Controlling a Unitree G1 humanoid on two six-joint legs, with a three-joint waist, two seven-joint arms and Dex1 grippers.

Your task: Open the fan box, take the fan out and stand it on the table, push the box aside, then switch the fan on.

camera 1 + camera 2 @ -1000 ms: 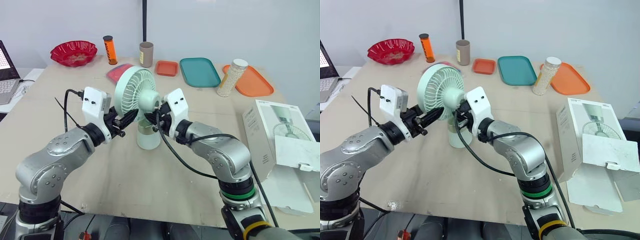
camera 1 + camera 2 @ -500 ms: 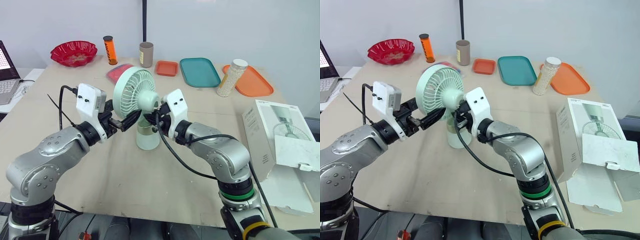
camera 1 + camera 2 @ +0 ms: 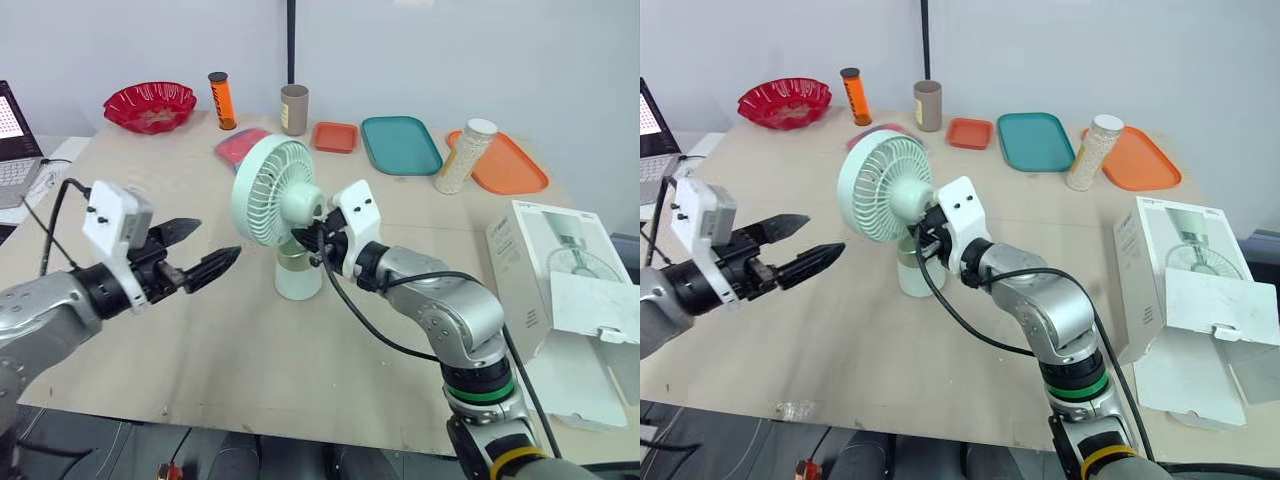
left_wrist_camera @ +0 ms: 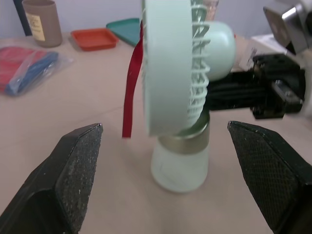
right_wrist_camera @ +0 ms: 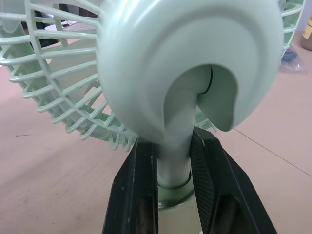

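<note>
Mint-green plastic at the middle of the counter (image 3: 200,340): the fan (image 3: 270,195) stands upright on its round base, out of its packaging. Its motor housing bulges toward the counter's right edge. A red ribbon (image 4: 132,87) hangs down the front of the cage, on the side away from the housing.

The right end effector (image 5: 171,146) is clamped on the fan's neck. Its black fingers (image 5: 136,185) press in from both sides just under the housing, above the silver band on the base.

Over toward the left edge, the left end effector (image 3: 218,237) hovers above the counter with its two fingers spread wide and nothing between them. It points at the fan but is well apart from it.

The fan box (image 3: 540,250), white with a fan pictured on its upper face, sits at the right edge, well clear of the fan. Its flap (image 3: 595,310) hangs open toward the near right corner.

Along the far edge runs a row:
- a red bowl (image 3: 149,104) at the far left corner
- an orange tube (image 3: 220,100)
- a beige cup (image 3: 294,109)
- a small orange tray (image 3: 335,137)
- a teal tray (image 3: 401,144)
- a jar of pale beads (image 3: 465,156), standing just beside a larger orange tray (image 3: 505,165)

A red and blue packet (image 3: 238,147) lies just behind the fan, between it and the cup. A laptop (image 3: 15,150) sits off beyond the left edge
</note>
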